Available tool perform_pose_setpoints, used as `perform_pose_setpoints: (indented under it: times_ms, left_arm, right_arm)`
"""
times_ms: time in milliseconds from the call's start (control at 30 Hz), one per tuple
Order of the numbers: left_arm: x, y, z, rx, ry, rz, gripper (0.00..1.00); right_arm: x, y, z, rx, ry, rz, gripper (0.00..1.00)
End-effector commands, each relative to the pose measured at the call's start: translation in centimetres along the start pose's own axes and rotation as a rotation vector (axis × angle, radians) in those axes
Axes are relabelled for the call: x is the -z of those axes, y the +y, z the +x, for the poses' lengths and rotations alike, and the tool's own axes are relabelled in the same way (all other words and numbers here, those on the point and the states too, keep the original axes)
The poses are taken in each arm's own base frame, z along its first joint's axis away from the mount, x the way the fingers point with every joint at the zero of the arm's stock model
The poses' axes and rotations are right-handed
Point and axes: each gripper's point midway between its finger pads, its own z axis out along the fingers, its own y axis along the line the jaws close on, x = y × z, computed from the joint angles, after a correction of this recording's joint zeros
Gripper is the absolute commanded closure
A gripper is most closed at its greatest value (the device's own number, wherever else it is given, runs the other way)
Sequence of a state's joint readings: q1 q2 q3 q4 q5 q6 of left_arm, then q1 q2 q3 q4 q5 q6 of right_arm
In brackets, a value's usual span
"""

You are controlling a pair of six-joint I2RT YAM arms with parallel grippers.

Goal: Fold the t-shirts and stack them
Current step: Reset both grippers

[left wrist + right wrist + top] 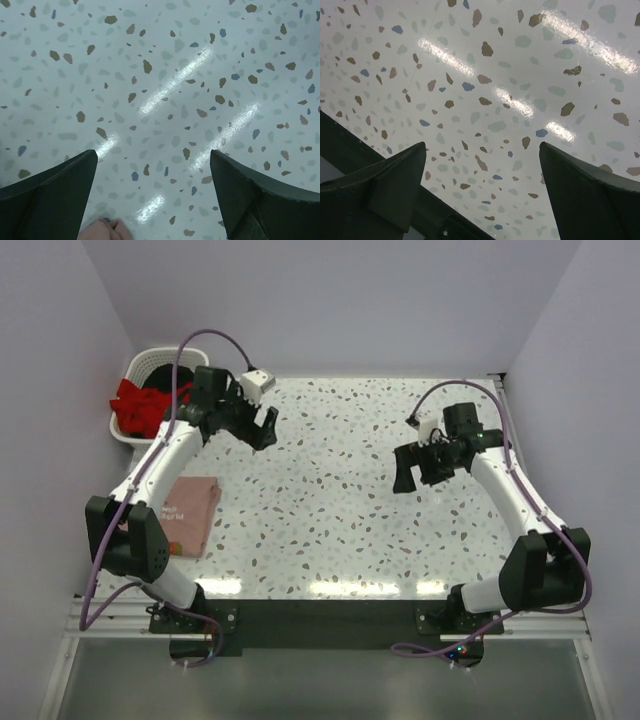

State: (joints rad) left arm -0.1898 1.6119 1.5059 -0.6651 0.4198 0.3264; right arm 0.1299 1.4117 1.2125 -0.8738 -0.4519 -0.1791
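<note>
currently, item one: red t-shirt, crumpled in the white slatted basket at the table's far left corner, heaped toward its near side; the heap shows no long axis.
item two: black t-shirt, bunched behind the red one in the same basket.
item three: salmon-pink t-shirt, folded into a flat rectangle on the table near the left edge, long axis running roughly near to far, one edge hidden by the left arm; it reads as the base of the stack.
left pincer: released, jaws wide with nothing between them, hanging over bare table just right of the basket and pointing away from it.
right pincer: released likewise and empty, over the right half of the table, well apart from every shirt.
judgement: the red shirt is likely next. it lies to the left of the left pincer, so the left arm is much the nearer and would need to turn toward that corner.
</note>
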Motion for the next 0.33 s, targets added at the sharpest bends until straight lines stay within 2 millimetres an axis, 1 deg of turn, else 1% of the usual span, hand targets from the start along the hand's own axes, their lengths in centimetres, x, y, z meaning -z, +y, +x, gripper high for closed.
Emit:
perform_pose_setpoints:
  times_ms: [0, 33, 67, 100, 133, 167, 200, 233, 300]
  left_arm:
    - [-1.5, -0.2, -0.9, 0.174, -0.135, -0.049, 0.0]
    - [-2.3, -0.6, 1.5, 0.205, -0.091, -0.05, 0.0]
    - [-2.6, -0.7, 2.6, 0.218, -0.071, -0.053, 0.0]
    - [-2.9, -0.8, 3.5, 0.219, -0.062, -0.053, 0.0]
    - [-3.3, -1.4, 5.8, 0.233, -0.023, -0.051, 0.0]
    - [-3.5, -1.4, 6.3, 0.225, -0.028, -0.054, 0.0]
    - [-3.6, -2.1, 8.0, 0.233, -0.007, -0.044, 0.0]
    - [-3.6, -2.3, 8.4, 0.231, -0.008, -0.041, 0.0]
    - [-3.6, -2.7, 9.1, 0.245, -0.009, -0.035, 0.0]
  right_arm:
    - [-0.3, -1.1, 1.0, 0.014, -0.009, 0.061, 0.01]
    - [-0.5, -1.3, 1.5, 0.009, 0.003, 0.064, 0.02]
    - [-1.0, -1.4, 2.5, -0.001, 0.024, 0.064, 0.01]
    - [-1.2, -1.4, 2.9, -0.004, 0.033, 0.062, 0.01]
    - [-1.4, -1.4, 3.7, -0.01, 0.048, 0.061, 0.01]
    - [-1.3, -1.4, 3.8, -0.003, 0.039, 0.065, 0.01]
    - [-1.3, -1.4, 3.9, -0.002, 0.034, 0.069, 0.01]
    - [-1.3, -1.5, 4.3, -0.004, 0.037, 0.079, 0.01]
    - [-1.0, -1.5, 4.1, 0.005, 0.018, 0.089, 0.01]
